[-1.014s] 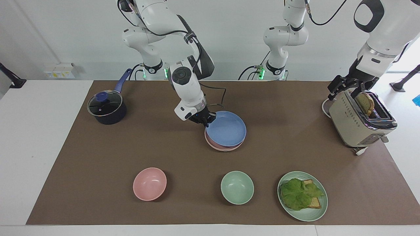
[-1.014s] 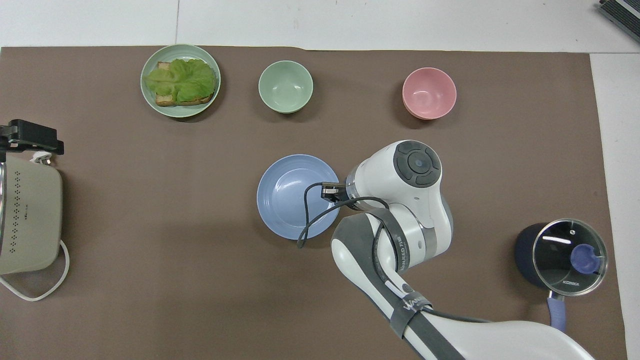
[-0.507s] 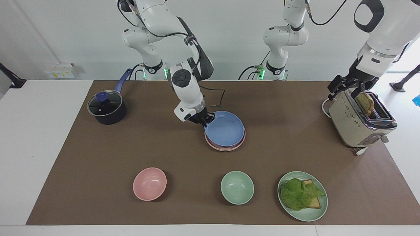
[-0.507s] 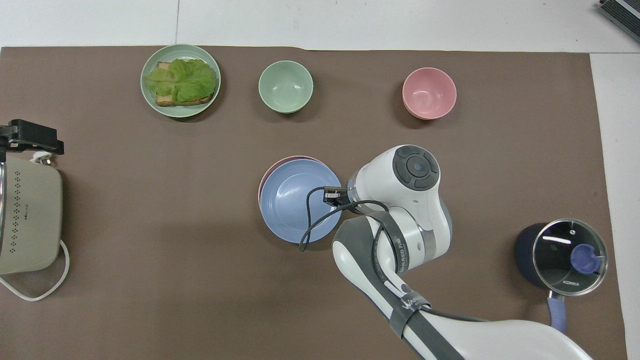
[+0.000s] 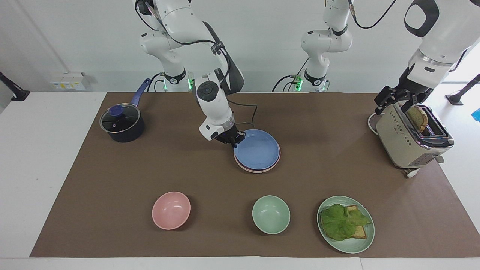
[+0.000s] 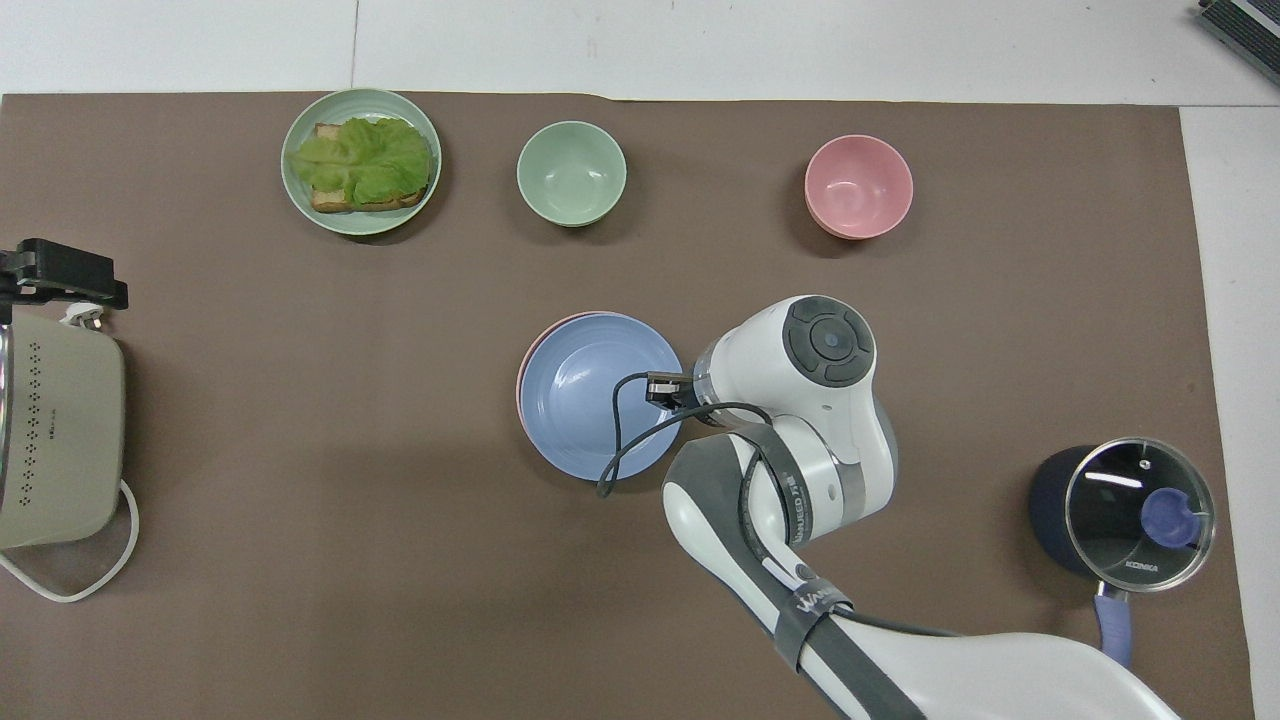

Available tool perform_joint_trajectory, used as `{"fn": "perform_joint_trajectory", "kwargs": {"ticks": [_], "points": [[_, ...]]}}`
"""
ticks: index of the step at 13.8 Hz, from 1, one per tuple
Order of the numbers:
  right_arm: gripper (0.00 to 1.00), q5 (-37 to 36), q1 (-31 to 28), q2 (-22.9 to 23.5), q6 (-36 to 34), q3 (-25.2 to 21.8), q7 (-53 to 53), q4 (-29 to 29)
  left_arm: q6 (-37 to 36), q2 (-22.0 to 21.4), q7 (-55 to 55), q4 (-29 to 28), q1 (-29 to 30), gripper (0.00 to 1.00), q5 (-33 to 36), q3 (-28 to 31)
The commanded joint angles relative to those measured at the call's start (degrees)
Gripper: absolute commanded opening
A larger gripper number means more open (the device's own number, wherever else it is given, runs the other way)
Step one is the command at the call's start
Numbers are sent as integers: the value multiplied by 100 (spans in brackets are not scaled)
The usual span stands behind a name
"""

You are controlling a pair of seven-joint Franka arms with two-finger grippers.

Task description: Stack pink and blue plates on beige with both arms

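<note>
The blue plate (image 5: 258, 150) lies on the pink plate (image 5: 258, 170) in the middle of the brown mat, and only a thin pink rim (image 6: 522, 375) shows from under it. I cannot make out the beige plate; it is hidden. My right gripper (image 5: 235, 141) is shut on the blue plate's rim, on the side toward the right arm's end of the table. In the overhead view the right wrist covers that grip. My left gripper (image 5: 397, 101) waits open over the toaster (image 5: 408, 140).
A lidded dark pot (image 5: 122, 123) stands toward the right arm's end. Farther from the robots than the stack are a pink bowl (image 5: 171, 210), a green bowl (image 5: 270, 214) and a green plate (image 5: 352, 247) with lettuce and toast. A bread slice (image 5: 418, 117) sticks out of the toaster.
The right gripper has lowered the blue plate and drawn it slightly toward the right arm's end. It was tilted above the pink plate and now lies flat on it. The left arm has not moved.
</note>
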Motion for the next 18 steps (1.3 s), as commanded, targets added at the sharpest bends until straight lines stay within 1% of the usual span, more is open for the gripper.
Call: {"fn": "perform_joint_trajectory", "kwargs": {"ticks": [1, 2, 3, 5, 7, 9, 12, 16, 18], "points": [[60, 123, 16, 0, 99, 6, -106, -53, -76, -50, -12, -9, -81, 100, 102, 54], [98, 123, 8, 0, 99, 6, -106, -53, -76, -50, -12, 0, -72, 100, 102, 54], [100, 123, -1, 0, 90, -3, -115, -53, -76, -50, -12, -9, -81, 100, 102, 54], [100, 62, -1, -35, 20, -12, -115, -18, -76, -50, -12, -9, -72, 100, 102, 54], [100, -9, -45, -157, -304, -73, -124, 69, -76, -50, -12, -9, -72, 100, 102, 54], [100, -358, -334, -438, -445, -65, -124, 87, -76, -50, -12, -9, -72, 100, 102, 54], [100, -1228, -799, -772, -841, -56, -194, 192, -76, -50, -12, -9, -81, 100, 102, 63], [100, -1345, -1388, -1080, -1490, -65, -597, 465, -76, -50, -12, -9, -72, 100, 102, 54], [100, -1345, -1626, -1317, -1868, -65, -800, 483, -76, -50, -12, -9, -81, 100, 102, 54]]}}
